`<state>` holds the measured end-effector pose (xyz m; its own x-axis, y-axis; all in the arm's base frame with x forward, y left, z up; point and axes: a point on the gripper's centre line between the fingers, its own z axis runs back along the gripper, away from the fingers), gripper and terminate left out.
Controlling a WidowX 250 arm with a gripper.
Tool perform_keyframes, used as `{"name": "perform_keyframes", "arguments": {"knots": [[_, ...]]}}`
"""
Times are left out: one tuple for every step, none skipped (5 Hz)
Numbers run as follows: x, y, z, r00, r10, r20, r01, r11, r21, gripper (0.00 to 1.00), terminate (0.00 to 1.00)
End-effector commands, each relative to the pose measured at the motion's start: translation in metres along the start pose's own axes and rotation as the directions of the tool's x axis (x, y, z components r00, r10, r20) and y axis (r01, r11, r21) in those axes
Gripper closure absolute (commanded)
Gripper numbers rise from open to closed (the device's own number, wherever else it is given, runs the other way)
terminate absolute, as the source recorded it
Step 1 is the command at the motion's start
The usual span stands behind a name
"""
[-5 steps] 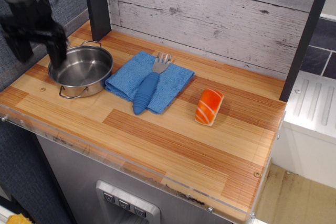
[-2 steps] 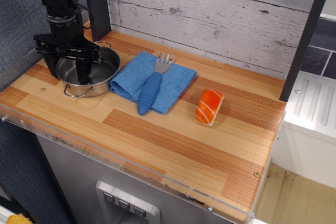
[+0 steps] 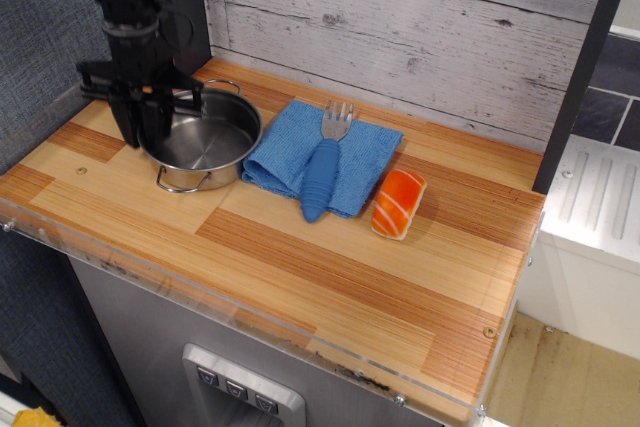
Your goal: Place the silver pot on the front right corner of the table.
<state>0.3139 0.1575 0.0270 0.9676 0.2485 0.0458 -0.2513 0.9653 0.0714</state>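
The silver pot [image 3: 212, 141] stands on the wooden table [image 3: 330, 282] at the back left, with one wire handle toward the wall and one toward the front. My black gripper [image 3: 143, 133] comes down from above at the pot's left rim. Its fingers [image 3: 128, 123] straddle that rim, one outside and one inside, shut on it. The pot's right side touches the blue cloth [image 3: 372, 150]. The front right corner of the table [image 3: 470, 367] is bare wood.
A fork with a blue handle [image 3: 321, 173] lies on the cloth. An orange sushi piece [image 3: 398, 203] sits against the cloth's right edge. A dark post [image 3: 186, 7] stands behind the gripper, another [image 3: 580, 77] at the back right. A white ribbed surface [image 3: 600, 207] lies beyond the table's right edge.
The gripper came down onto the pot's left rim and moved right with it. The pot slid right and pushed the cloth and fork toward the sushi piece.
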Motion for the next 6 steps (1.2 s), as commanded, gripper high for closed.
{"name": "perform_keyframes", "arguments": {"knots": [[-0.023, 0.006, 0.113, 0.981, 0.085, 0.177, -0.101, 0.991, 0.085, 1.00, 0.00], [-0.030, -0.038, 0.122, 0.979, 0.054, 0.197, -0.058, 0.998, 0.012, 1.00, 0.00], [-0.046, -0.084, 0.116, 0.985, -0.006, 0.174, 0.021, 0.996, -0.083, 1.00, 0.00], [-0.072, -0.123, 0.101, 0.989, -0.087, 0.118, 0.098, 0.991, -0.087, 1.00, 0.00], [-0.085, -0.125, 0.085, 0.989, -0.130, 0.065, 0.134, 0.990, -0.053, 1.00, 0.00], [-0.093, -0.118, 0.076, 0.990, -0.140, 0.034, 0.141, 0.990, -0.020, 1.00, 0.00]]}}
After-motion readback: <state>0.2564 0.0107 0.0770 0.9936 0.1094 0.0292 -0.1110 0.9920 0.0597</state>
